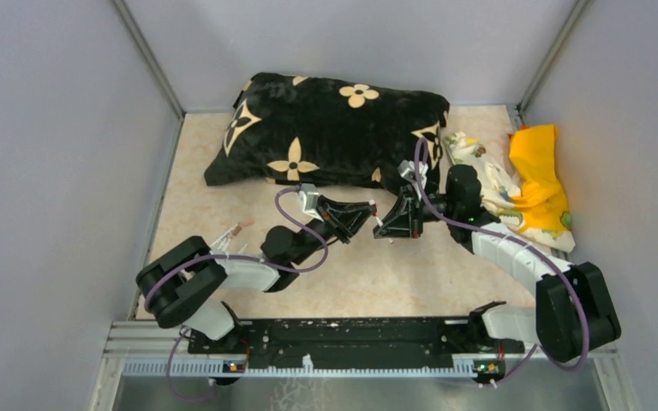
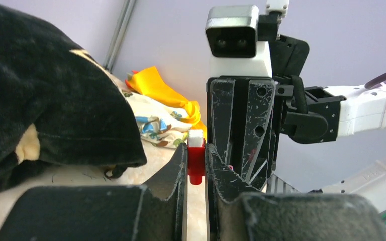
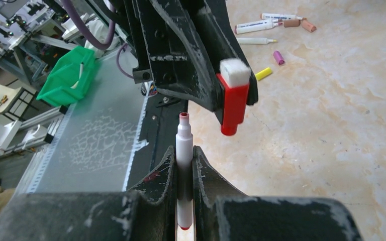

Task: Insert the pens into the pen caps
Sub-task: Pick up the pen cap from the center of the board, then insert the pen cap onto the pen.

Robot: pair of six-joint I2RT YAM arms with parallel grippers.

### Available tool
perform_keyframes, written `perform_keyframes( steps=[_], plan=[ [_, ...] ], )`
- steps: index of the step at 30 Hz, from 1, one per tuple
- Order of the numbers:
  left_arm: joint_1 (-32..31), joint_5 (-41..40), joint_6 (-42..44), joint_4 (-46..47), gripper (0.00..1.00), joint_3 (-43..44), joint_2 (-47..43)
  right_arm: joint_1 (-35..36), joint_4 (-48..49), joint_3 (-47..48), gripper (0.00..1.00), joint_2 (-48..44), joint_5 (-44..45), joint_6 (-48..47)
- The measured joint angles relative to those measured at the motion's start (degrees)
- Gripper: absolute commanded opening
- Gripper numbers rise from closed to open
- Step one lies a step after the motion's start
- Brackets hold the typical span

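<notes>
The right gripper (image 3: 183, 153) is clamped on a white pen (image 3: 183, 135) with a red tip. The pen's long axis runs across the fingers, with the red tip pointing out sideways from the fingers and toward the other arm. The left gripper (image 2: 196, 150) is closed on a short red cap (image 3: 232, 103) with a white end (which end is the open one cannot be told). In the right wrist view the cap's long axis lies roughly parallel to the pen, white end up and red end down. The cap sits just beside the pen tip, off to its right, and apart from it. From above, the two grippers meet nose to nose over the marbled tabletop (image 1: 368, 274), just in front of a black cushion (image 1: 334, 128) with cream flowers. Further off on the tabletop lie loose pens (image 3: 258, 26), white, flat and roughly side by side, with a purple cap (image 3: 278, 57) and a yellow cap (image 3: 263, 74) near them. A yellow cloth (image 1: 538, 167) lies to the right of the cushion.
</notes>
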Motion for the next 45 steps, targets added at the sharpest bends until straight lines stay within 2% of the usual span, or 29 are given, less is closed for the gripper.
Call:
perform_keyframes(
  steps=[45],
  plan=[
    [0.0,-3.1,-6.9,0.9,0.0,-0.2,-1.2,0.9,8.7,-3.1,0.0,0.1,7.0,5.0]
  ],
)
